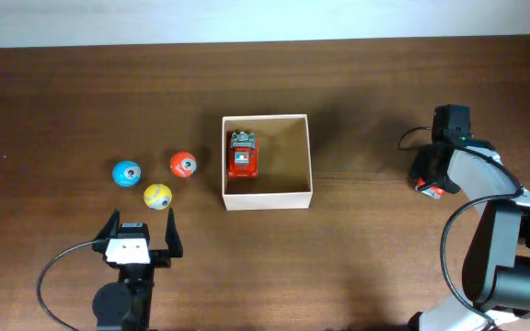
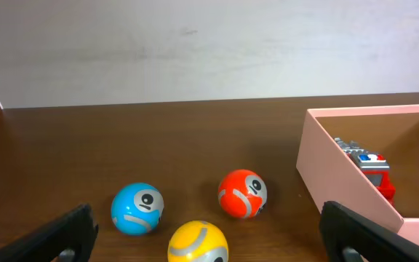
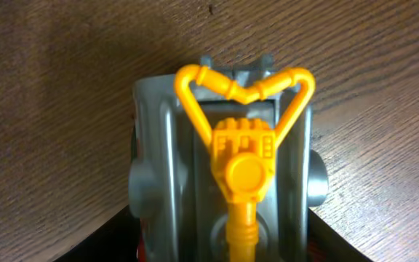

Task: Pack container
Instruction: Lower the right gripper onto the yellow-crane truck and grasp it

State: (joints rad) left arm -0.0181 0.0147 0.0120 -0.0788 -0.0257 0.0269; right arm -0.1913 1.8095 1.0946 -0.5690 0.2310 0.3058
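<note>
The container [image 1: 267,200] stands mid-table, cream-walled and tan inside; it also shows in the left wrist view [image 2: 340,175]. A red toy truck [image 1: 243,154] lies in its left half, also seen in the left wrist view [image 2: 369,166]. My right gripper [image 1: 433,175] is at the far right, down on a second toy truck [image 1: 431,188]. In the right wrist view this truck [image 3: 166,167] is grey with a yellow hook, and the fingers [image 3: 220,233] are at both its sides. My left gripper [image 1: 141,234] is open and empty at the front left [image 2: 206,222].
Three toy balls lie left of the container: blue [image 1: 126,172], red [image 1: 183,165] and yellow [image 1: 157,195]. In the left wrist view they sit just ahead of the open fingers: blue [image 2: 137,209], red [image 2: 242,193], yellow [image 2: 198,243].
</note>
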